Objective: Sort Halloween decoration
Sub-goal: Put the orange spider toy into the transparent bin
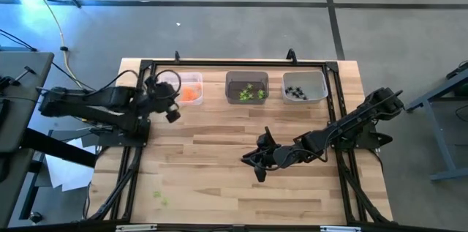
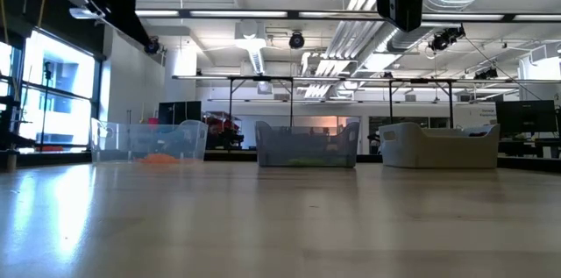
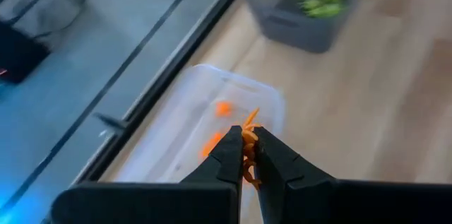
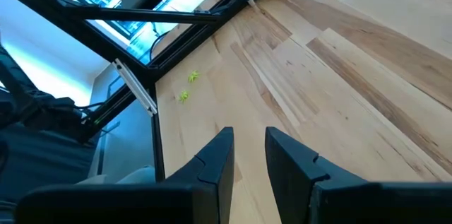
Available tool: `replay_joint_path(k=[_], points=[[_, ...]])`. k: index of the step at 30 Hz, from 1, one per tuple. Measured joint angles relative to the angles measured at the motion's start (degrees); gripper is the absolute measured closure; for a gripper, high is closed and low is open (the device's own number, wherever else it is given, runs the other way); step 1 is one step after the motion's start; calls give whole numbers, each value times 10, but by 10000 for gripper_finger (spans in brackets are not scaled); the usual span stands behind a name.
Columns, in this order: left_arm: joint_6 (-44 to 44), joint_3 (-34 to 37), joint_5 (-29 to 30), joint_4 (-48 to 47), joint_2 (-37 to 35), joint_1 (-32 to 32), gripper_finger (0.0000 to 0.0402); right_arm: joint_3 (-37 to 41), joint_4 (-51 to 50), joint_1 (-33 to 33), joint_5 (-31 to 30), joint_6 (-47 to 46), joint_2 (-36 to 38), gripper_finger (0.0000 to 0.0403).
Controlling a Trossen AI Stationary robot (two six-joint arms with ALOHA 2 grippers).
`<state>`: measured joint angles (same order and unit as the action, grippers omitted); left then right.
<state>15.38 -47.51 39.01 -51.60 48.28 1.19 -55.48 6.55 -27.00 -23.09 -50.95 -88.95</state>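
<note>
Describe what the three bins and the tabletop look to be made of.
The three bins: the left bin looks like clear plastic, the table showing through; the middle bin and right bin look like greyer translucent plastic. The tabletop looks like jointed wood planks with visible grain, lightly glossy.

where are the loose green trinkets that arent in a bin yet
In the high view, two lime-green trinkets lie on the table's near-left corner, far from the three bins; the right hand, mostly shut, looks toward them.

Orange trinkets (image 3: 248,139), lime-green trinkets (image 4: 188,86), black spiders (image 1: 295,91).
</note>
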Motion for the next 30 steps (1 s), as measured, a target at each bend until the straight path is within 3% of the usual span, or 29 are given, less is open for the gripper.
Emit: replay_joint_path(k=[4,12,21,25,30], points=[[-45,0,-8,11,37,-81,392,0,0,0,0,0,0,324],[-93,0,-119,39,141,-223,392,0,0,0,0,0,0,324],[-176,0,-228,100,203,-314,392,0,0,0,-1,0,0,324],[-186,0,-307,116,219,-351,392,0,-1,0,-1,0,0,324],[-186,0,-320,118,235,-378,390,0,-1,0,-2,0,0,324]])
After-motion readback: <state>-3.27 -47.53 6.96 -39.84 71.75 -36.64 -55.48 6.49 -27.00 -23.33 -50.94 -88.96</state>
